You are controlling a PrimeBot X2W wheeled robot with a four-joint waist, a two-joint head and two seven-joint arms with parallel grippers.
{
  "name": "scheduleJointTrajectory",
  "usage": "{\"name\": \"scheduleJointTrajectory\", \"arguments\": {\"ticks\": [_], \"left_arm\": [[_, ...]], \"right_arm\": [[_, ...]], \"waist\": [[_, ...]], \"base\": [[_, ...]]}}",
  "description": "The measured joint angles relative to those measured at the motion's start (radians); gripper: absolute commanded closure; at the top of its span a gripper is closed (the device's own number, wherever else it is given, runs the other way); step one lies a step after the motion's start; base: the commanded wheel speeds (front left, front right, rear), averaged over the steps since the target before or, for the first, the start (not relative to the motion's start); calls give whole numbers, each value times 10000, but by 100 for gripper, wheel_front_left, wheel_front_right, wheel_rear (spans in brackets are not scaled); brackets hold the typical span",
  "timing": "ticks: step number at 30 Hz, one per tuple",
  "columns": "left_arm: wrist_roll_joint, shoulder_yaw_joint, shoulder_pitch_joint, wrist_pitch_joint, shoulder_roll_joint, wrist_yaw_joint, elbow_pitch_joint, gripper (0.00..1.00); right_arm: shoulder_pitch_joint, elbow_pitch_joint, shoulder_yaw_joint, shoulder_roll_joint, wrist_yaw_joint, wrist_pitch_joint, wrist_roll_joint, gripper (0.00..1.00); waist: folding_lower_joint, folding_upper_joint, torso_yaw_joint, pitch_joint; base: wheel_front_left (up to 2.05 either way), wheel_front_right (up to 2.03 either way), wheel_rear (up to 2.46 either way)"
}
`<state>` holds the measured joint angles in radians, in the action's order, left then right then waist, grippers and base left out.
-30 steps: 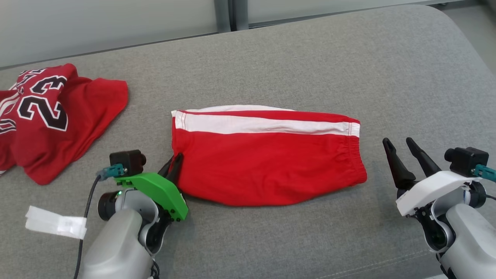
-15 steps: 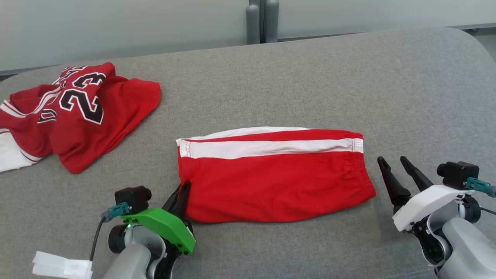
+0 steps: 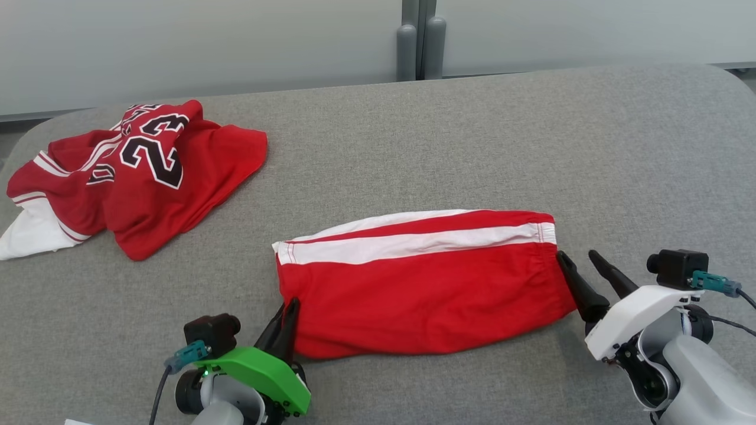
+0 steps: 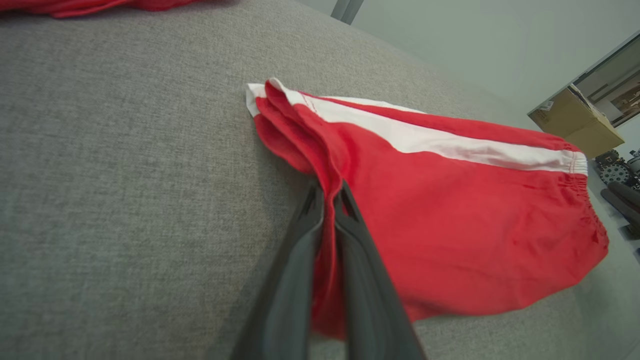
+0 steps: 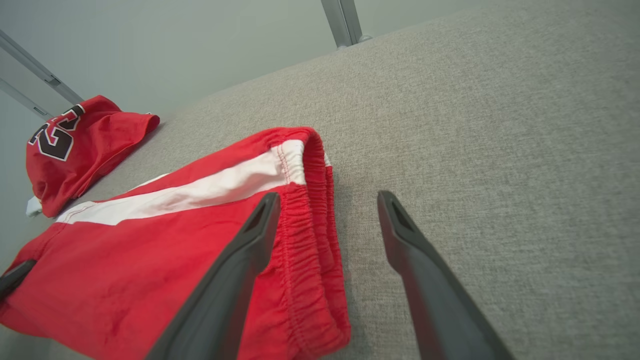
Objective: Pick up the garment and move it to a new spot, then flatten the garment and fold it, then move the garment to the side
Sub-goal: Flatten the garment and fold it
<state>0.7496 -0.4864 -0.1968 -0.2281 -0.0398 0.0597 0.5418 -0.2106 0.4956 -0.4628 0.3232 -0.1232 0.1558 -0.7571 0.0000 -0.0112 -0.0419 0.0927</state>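
Observation:
The garment is a pair of red shorts with a white side stripe, lying folded lengthwise on the grey cushion. My left gripper is shut on its left hem; in the left wrist view the red cloth is pinched between the fingers of that gripper. My right gripper is open at the elastic waistband end. Seen from the right wrist, the right gripper straddles the edge of the garment: one finger lies over the waistband, the other over bare cushion.
A crumpled red jersey with the number 23 lies at the far left of the cushion, also seen as the jersey in the right wrist view. Two grey posts stand behind the cushion. A cardboard box sits beyond it.
The head camera has shifted, so the whole scene sits differently. My right gripper has come in from beside the garment to its waistband edge. The left gripper still grips the hem.

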Motion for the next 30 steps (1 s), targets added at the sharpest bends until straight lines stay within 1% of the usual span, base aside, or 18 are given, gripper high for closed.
{"name": "scheduleJointTrajectory", "arguments": {"ticks": [1,2,10,16,18,21,28,29,30], "left_arm": [[0,0,0,0,0,0,0,2],[-17,6,21,-31,-6,-19,-115,0],[-349,495,173,-198,-27,-669,-1051,0],[-1047,734,231,-205,-360,-1129,-2004,0],[-1229,907,244,-207,-414,-1227,-2479,0],[-1427,970,285,-207,-401,-1231,-2982,0],[-1578,1034,668,-207,-368,-1360,-3722,0],[-1578,1108,763,-207,-366,-1407,-3835,0],[-1582,1193,852,-209,-370,-1409,-3931,0]], "right_arm": [[0,0,0,0,0,0,0,0],[10,-29,-46,-19,0,-15,-61,0],[413,25,-219,-69,0,-309,-616,0],[605,286,56,-96,-2,-336,-1174,0],[604,399,176,-132,-2,-337,-1427,0],[604,539,255,-150,-2,-351,-1613,0],[604,694,236,-184,-2,-531,-1977,0],[597,692,194,-190,-2,-602,-2050,14],[593,690,151,-198,-2,-631,-2098,36]], "waist": [[0,0,0,0],[0,0,7,-8],[0,0,74,-39],[0,0,253,34],[0,0,401,87],[0,0,576,141],[0,0,1019,238],[0,0,1072,246],[0,0,1109,252]], "base": [[0,0,0],[0,0,0],[0,0,0],[0,0,0],[0,0,0],[0,0,0],[0,0,0],[0,0,0],[0,0,0]]}}
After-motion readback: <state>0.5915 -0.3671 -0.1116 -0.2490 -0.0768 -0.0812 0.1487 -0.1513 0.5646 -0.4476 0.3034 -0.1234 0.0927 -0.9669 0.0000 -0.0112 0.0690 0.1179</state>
